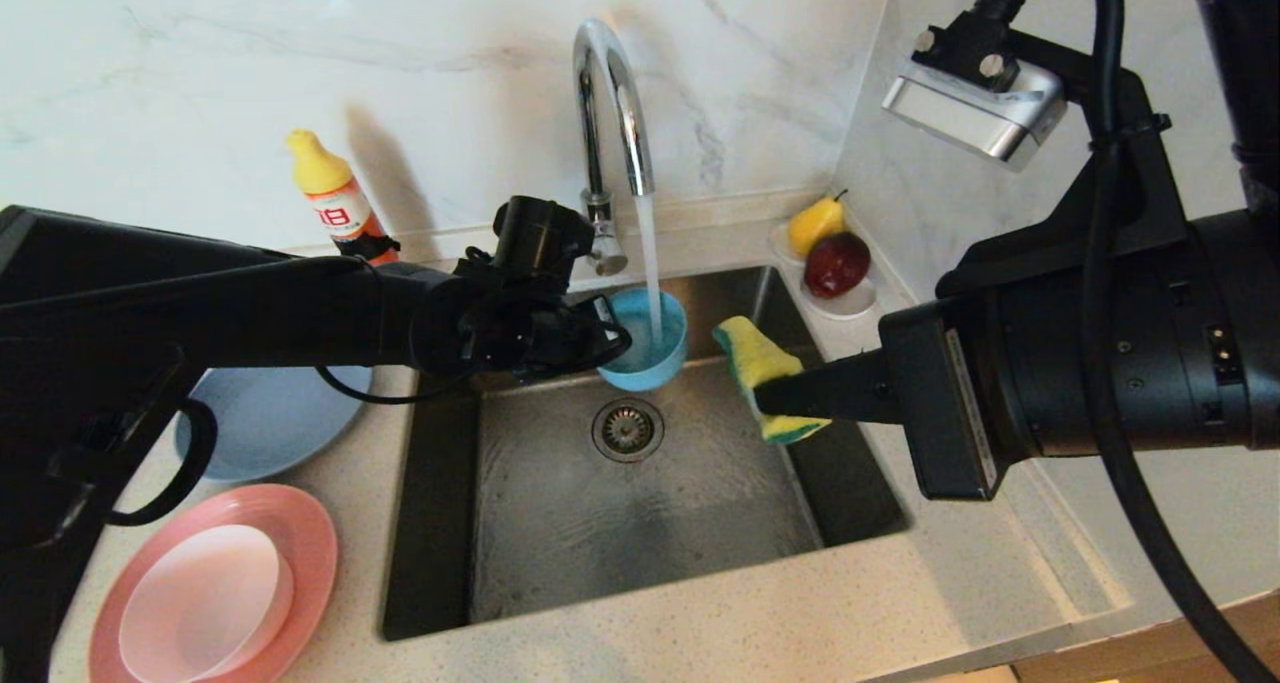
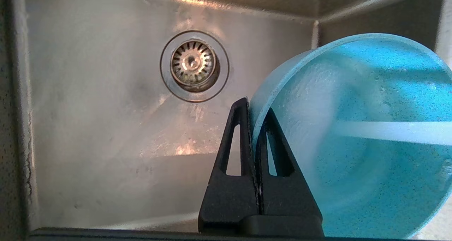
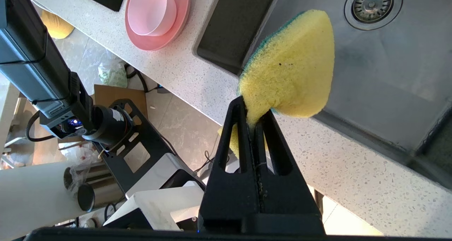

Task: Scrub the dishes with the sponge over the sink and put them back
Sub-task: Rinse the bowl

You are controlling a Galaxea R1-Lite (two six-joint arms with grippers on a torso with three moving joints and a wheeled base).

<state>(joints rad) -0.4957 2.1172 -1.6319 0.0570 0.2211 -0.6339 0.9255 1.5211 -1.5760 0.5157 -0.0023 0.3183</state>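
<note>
My left gripper (image 2: pixel 255 128) pinches the teal bowl (image 1: pixel 645 338) by its rim, tilted under the tap (image 1: pixel 610 93) stream to rinse over the sink (image 1: pixel 560 523). My right gripper (image 3: pixel 252 122) clamps the sponge (image 3: pixel 293 68) alongside, seemingly ready to scrub; 3 dishes wait.

My arms are matte black all over. Left end effector (image 2: pixel 255 156) and right end effector (image 3: pixel 252 152): black wedge fingers with triangular cutouts. Silver camera block (image 1: pixel 968 103) with two screws bracketed on my right wrist, thick black cable (image 1: pixel 1110 293) looping down past it. Thin cable loops on the left.
</note>
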